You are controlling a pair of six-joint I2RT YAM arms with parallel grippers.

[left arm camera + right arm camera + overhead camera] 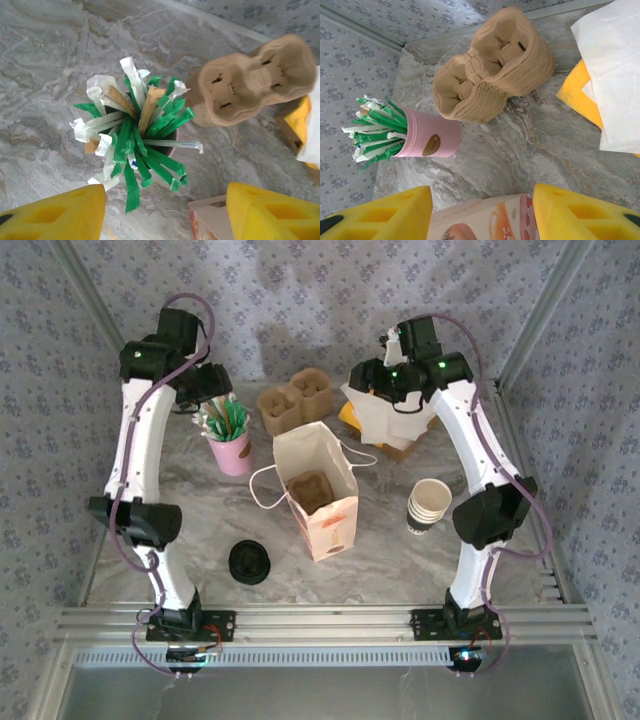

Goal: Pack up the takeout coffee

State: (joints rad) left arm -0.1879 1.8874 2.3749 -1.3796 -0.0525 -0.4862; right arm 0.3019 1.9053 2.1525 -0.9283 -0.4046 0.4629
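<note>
The takeout coffee is out of view. A white paper bag [318, 495] stands open in the middle of the table with a brown pulp carrier [310, 490] inside it. My left gripper [205, 390] hangs open above a pink cup of green and white sachets [135, 130]; its yellow fingers [55, 215] have nothing between them, and the left gripper [165, 200] looks down on the bag's corner [210, 220]. My right gripper [385, 380] is high at the back right. In its wrist view the right gripper [482, 200] is open and empty over the bag's top edge [480, 220].
A stack of brown pulp cup carriers [295, 400] sits behind the bag. White napkins [385, 425] lie on a yellow box at the back right. Lidless paper cups [428, 505] stand stacked at the right. A stack of black lids [250, 562] sits front left.
</note>
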